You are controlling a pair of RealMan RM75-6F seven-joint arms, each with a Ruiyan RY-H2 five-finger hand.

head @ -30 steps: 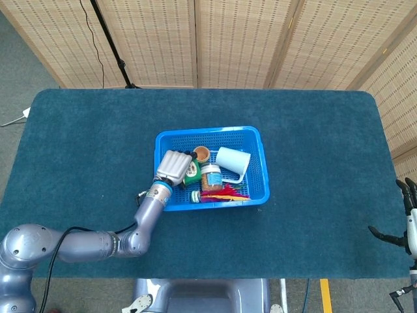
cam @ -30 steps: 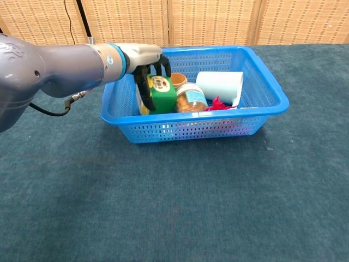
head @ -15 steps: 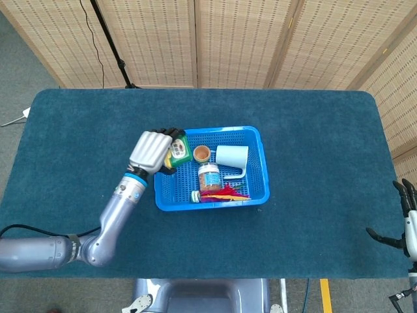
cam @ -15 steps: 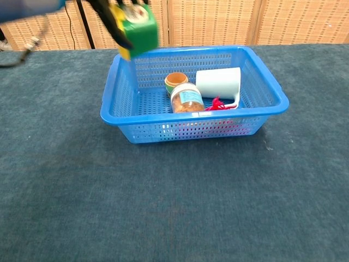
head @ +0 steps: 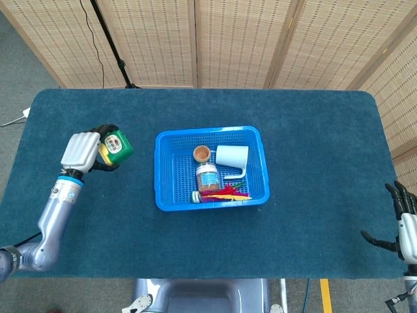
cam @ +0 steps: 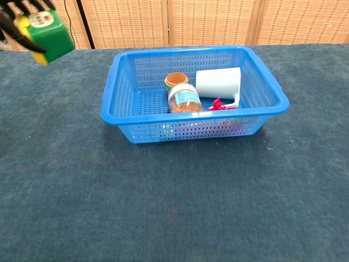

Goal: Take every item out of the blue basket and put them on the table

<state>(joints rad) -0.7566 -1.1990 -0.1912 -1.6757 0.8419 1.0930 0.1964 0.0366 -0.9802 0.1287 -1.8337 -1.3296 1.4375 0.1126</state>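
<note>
dark teal cloth covers the table (head: 313, 163), with woven screens behind it. nearest, at the front right edge, the right hand (head: 401, 225) waits with fingers spread, holding nothing. further in, the blue basket (head: 258, 161) sits mid-table with a jar (head: 208, 177), a white mug (head: 232, 157) on its side, a small brown cup (head: 201, 154) and red and yellow bits (head: 225, 192). well left of it, the left hand (head: 81, 151) grips a green container (head: 118, 145), raised above the cloth.
</note>
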